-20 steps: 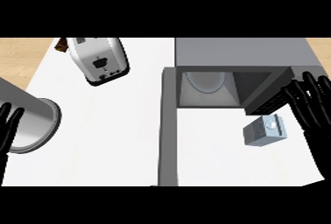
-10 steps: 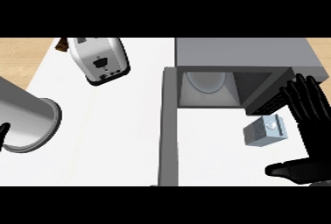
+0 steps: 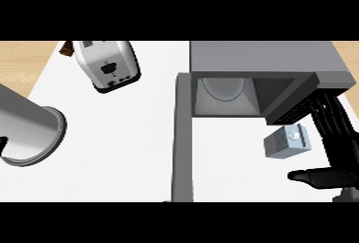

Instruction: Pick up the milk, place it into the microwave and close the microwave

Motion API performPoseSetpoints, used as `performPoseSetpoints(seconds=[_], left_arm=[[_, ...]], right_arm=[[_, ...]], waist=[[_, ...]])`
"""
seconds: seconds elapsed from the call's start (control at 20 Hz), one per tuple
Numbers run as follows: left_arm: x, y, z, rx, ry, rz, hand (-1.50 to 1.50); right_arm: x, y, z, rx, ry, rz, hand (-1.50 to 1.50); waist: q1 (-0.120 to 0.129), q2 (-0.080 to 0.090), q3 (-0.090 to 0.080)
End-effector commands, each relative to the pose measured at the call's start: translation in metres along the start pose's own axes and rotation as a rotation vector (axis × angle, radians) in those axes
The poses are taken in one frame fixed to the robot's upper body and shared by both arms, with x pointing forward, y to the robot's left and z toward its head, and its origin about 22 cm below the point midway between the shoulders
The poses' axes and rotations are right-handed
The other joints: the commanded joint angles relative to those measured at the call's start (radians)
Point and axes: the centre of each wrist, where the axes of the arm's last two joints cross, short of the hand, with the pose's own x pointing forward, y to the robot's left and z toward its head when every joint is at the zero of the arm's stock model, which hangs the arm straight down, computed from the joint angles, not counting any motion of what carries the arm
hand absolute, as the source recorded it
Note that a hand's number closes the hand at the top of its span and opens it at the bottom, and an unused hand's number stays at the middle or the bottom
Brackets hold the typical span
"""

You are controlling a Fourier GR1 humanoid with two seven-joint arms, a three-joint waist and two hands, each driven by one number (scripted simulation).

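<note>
The milk [image 3: 287, 142] is a small grey-blue carton with a round cap, standing on the white counter just right of the microwave's open front. The microwave [image 3: 263, 59] is a grey box at the upper right; its cavity shows a round glass plate [image 3: 224, 88], and its door [image 3: 182, 137] swings out toward me at the cavity's left. My right hand [image 3: 336, 142] stands open just right of the carton, fingers straight and pointing up, thumb stretched out below the carton. Only a sliver of my left hand [image 3: 2, 144] shows at the far left edge.
A silver toaster [image 3: 107, 65] lies at the upper left. A large metal cylinder standing upright fills the left edge. The white counter [image 3: 119, 156] ends in wooden floor at the upper corners.
My right hand has moved in beside the milk, with its thumb now spread under the carton. My left hand has dropped almost out of view at the left edge.
</note>
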Motion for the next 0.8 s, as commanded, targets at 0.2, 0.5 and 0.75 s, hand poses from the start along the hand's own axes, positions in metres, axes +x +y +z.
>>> performPoseSetpoints(seconds=[0.2,0.5,0.75], left_arm=[[0.001,-0.015,-0.004,0.002,-0.005,-0.025,-1.50],[0.009,0.009,-0.002,-0.004,0.018,0.009,-1.50],[0.001,-0.007,0.015,-0.014,0.010,-0.002,-1.50]], right_arm=[[-0.045,-0.031,0.008,-0.002,0.033,0.017,-1.50],[-0.060,-0.039,0.017,0.032,0.024,0.030,-1.50],[-0.079,-0.033,0.004,0.054,0.013,0.067,-1.50]], waist=[[0.001,0.001,0.000],[0.000,0.000,0.000],[0.003,0.000,0.000]])
